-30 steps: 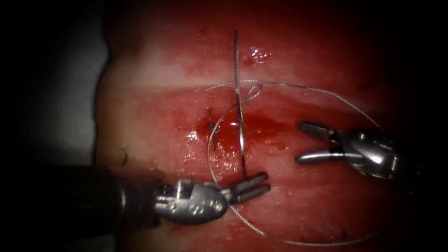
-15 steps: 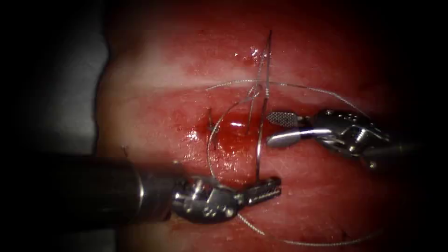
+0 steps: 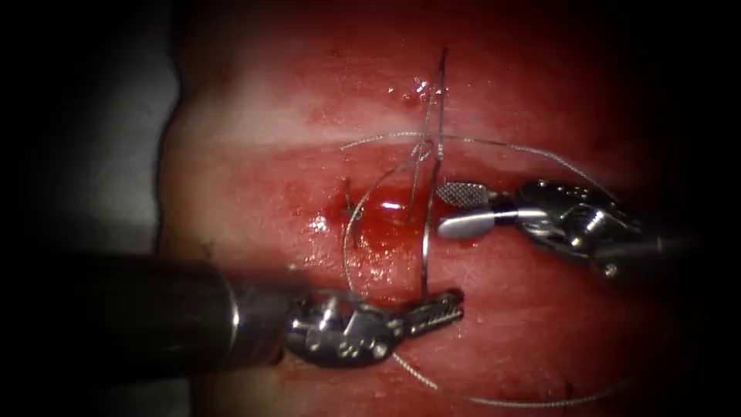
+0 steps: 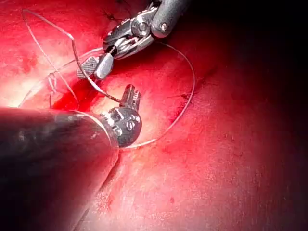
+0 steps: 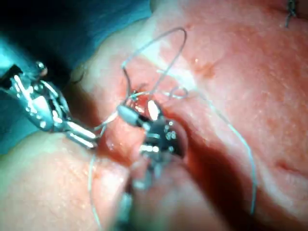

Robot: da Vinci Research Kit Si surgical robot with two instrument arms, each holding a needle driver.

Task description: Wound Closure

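Left tool (image 3: 436,309) clamped on needle (image 3: 427,232) near its lower end; needle stands clear above tissue (image 3: 255,177), over the cut (image 3: 386,216). Thread (image 3: 494,143) loops around. Right tool (image 3: 451,208) jaws apart, just short of needle's mid-curve, holding nothing.

My left gripper (image 3: 441,307) is clamped on one end of the curved needle (image 3: 429,193), which stands upright above the tissue (image 3: 255,185), clear of it. My right gripper (image 3: 455,210) gapes beside the needle's middle. The thread (image 3: 532,151) loops widely around the cut (image 3: 386,220), wet with red fluid.
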